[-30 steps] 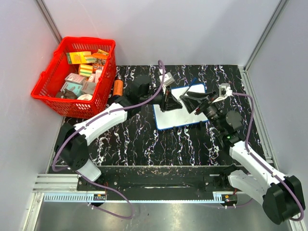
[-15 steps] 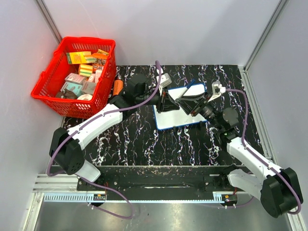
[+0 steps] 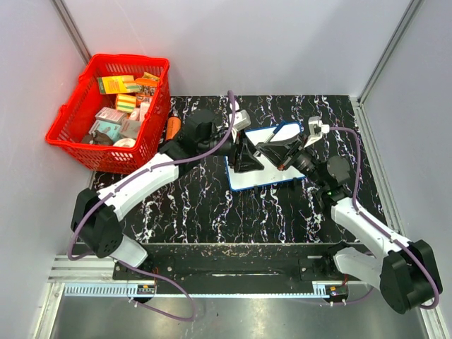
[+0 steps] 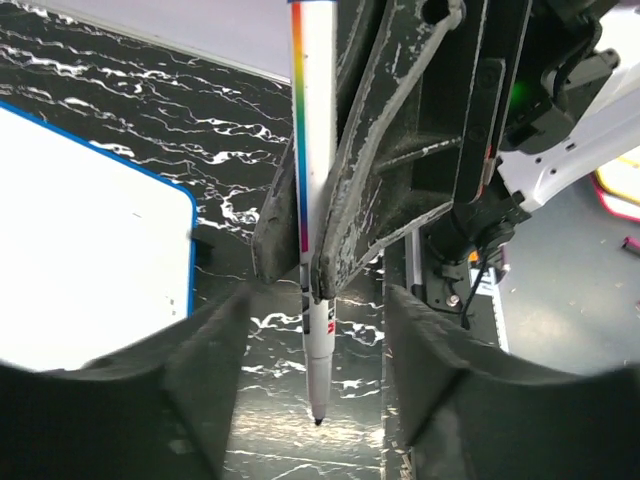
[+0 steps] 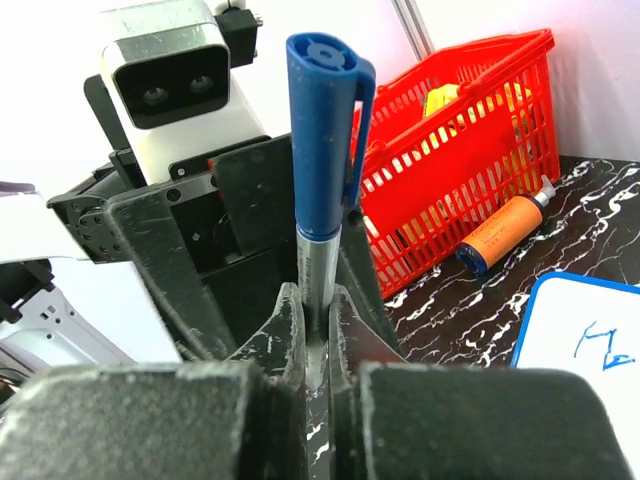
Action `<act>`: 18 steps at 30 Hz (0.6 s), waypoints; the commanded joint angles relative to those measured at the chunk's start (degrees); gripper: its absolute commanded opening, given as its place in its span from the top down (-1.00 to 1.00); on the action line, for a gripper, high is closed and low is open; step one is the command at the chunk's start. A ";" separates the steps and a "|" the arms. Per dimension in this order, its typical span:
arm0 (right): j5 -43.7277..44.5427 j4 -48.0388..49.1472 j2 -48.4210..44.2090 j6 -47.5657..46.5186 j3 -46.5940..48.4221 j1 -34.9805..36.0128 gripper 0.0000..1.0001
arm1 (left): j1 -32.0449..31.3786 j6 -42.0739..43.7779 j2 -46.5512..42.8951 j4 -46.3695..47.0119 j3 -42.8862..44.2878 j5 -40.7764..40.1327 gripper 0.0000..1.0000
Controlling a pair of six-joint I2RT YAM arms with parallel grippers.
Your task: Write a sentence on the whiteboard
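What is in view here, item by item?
table: one, black marbled, under everything
basket: one, red, far left
boxes: several, mixed colours, in the basket
tube: one, orange, beside the basket
whiteboard: one, white with blue rim, table centre
writing: few strokes, blue, on the whiteboard
marker: one, white with blue cap, in the right claw
left claw: open, either side of the marker
right claw: shut on the marker

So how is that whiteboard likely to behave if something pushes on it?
The whiteboard looks thin and flat, so probably light and stiff. It seems to lie loose on the smooth-looking table, nothing visibly clamping it, so a sideways push would likely slide or turn it. Lying flat, it should not tip.
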 commanded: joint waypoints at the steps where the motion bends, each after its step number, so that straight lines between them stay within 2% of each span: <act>1: 0.28 -0.39 -0.72 -2.37 2.03 -0.09 1.00 | 1.07 -1.12 -3.33 3.34 -2.78 -2.88 -0.54; 3: 3.61 -4.69 -2.39 -5.10 1.68 -0.09 1.00 | 4.04 -5.32 -4.90 9.74 -8.46 -2.98 -0.68; 4: 5.10 -6.10 -3.09 -7.81 1.51 -0.17 1.00 | 5.63 -10.56 -5.35 12.37 -10.76 -3.59 -0.73; 5: 9.21 -9.42 -4.31 -9.15 1.16 -0.09 1.00 | 7.39 -13.57 -5.70 18.84 -13.40 -3.51 -0.73; 7: 13.27 -11.82 -5.29 -13.61 0.54 0.00 1.00 | 13.19 -19.98 -5.36 22.06 -19.73 -6.99 -0.74; 9: 17.67 -12.88 -5.47 -15.22 -0.34 0.00 1.00 | 17.40 -21.68 -3.09 22.50 -22.81 -8.51 -0.74; 11: 20.14 -12.19 -5.03 -17.06 -1.04 -0.08 1.00 | 18.83 -22.04 -0.80 20.76 -23.27 -12.46 -0.74; 15: 22.26 -10.60 -3.80 -18.47 -1.39 -0.09 1.00 | 21.98 -25.37 8.24 24.51 -23.01 -11.17 -0.74; 16: 22.78 -10.25 -3.71 -18.74 -1.66 0.00 1.00 | 22.61 -28.34 9.75 26.79 -23.35 -8.89 -0.74; 18: 24.01 -7.79 -2.92 -19.17 -2.71 -0.09 1.00 | 23.66 -32.30 14.40 37.93 -25.28 -6.59 -0.74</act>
